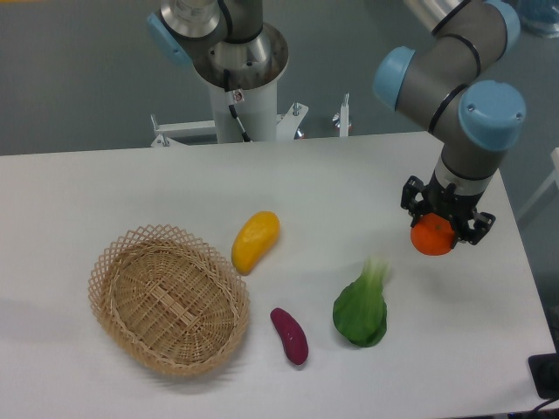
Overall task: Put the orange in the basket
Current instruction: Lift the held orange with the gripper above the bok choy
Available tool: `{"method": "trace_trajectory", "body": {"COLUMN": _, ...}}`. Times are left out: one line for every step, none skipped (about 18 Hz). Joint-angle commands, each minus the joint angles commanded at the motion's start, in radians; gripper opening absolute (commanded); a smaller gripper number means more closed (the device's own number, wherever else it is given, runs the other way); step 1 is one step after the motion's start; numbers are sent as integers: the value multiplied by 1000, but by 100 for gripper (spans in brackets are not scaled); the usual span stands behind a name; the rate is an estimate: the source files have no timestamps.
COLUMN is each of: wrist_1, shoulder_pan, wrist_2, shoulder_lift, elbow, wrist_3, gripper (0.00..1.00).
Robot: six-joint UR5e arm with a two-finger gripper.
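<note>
Although the black two-finger gripper (444, 229) covers the top of the small round bright-orange orange (432, 237), its fingers sit closed against the fruit's sides, gripping it at the white table's (349, 175) right end. The fruit is held clear of the tabletop. Far left lies the shallow tan wicker basket (168, 299), beside an elongated yellow mango-like fruit (255, 240).

Top of the orange (432, 237) hidden behind the fingers (417, 212).
</note>
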Motion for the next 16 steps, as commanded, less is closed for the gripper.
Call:
{"method": "trace_trajectory", "body": {"wrist_1": 0, "shoulder_pan": 0, "wrist_2": 0, "shoulder_lift": 0, "elbow": 0, "wrist_3": 0, "gripper": 63}}
{"method": "trace_trajectory", "body": {"wrist_1": 0, "shoulder_pan": 2, "wrist_2": 0, "shoulder_lift": 0, "elbow": 0, "wrist_3": 0, "gripper": 63}}
{"method": "trace_trajectory", "body": {"wrist_1": 0, "shoulder_pan": 0, "wrist_2": 0, "shoulder_lift": 0, "elbow": 0, "wrist_3": 0, "gripper": 63}}
{"method": "trace_trajectory", "body": {"wrist_1": 0, "shoulder_pan": 0, "wrist_2": 0, "shoulder_lift": 2, "elbow": 0, "wrist_3": 0, "gripper": 63}}
{"method": "trace_trajectory", "body": {"wrist_1": -2, "shoulder_pan": 0, "wrist_2": -3, "shoulder_lift": 0, "elbow": 1, "wrist_3": 0, "gripper": 63}}
{"method": "trace_trajectory", "body": {"wrist_1": -2, "shoulder_pan": -2, "wrist_2": 0, "shoulder_lift": 2, "elbow": 0, "wrist_3": 0, "gripper": 63}}
{"method": "trace_trajectory", "body": {"wrist_1": -2, "shoulder_pan": -5, "wrist_2": -6, "shoulder_lift": 2, "elbow": -2, "wrist_3": -3, "gripper": 63}}
{"method": "trace_trajectory", "body": {"wrist_1": -3, "shoulder_pan": -5, "wrist_2": -12, "shoulder_lift": 5, "elbow": -5, "wrist_3": -11, "gripper": 63}}
{"method": "trace_trajectory", "body": {"wrist_1": -5, "shoulder_pan": -5, "wrist_2": -18, "shoulder_lift": 6, "elbow": -6, "wrist_3": -14, "gripper": 63}}
{"method": "trace_trajectory", "body": {"wrist_1": -5, "shoulder_pan": -5, "wrist_2": -35, "shoulder_lift": 9, "elbow": -8, "wrist_3": -15, "gripper": 63}}
{"method": "trace_trajectory", "body": {"wrist_1": -5, "shoulder_pan": -5, "wrist_2": -54, "shoulder_lift": 11, "elbow": -12, "wrist_3": -24, "gripper": 63}}
{"method": "trace_trajectory", "body": {"wrist_1": -3, "shoulder_pan": -6, "wrist_2": -73, "shoulder_lift": 14, "elbow": -18, "wrist_3": -49, "gripper": 63}}
{"method": "trace_trajectory", "body": {"wrist_1": -5, "shoulder_pan": -6, "wrist_2": -81, "shoulder_lift": 14, "elbow": -18, "wrist_3": -61, "gripper": 63}}
{"method": "trace_trajectory", "body": {"wrist_1": -5, "shoulder_pan": -11, "wrist_2": -84, "shoulder_lift": 14, "elbow": -20, "wrist_3": -74, "gripper": 63}}
{"method": "trace_trajectory", "body": {"wrist_1": -5, "shoulder_pan": -21, "wrist_2": -84, "shoulder_lift": 15, "elbow": -20, "wrist_3": -89, "gripper": 63}}
{"method": "trace_trajectory", "body": {"wrist_1": -5, "shoulder_pan": -29, "wrist_2": -83, "shoulder_lift": 15, "elbow": -18, "wrist_3": -104, "gripper": 63}}
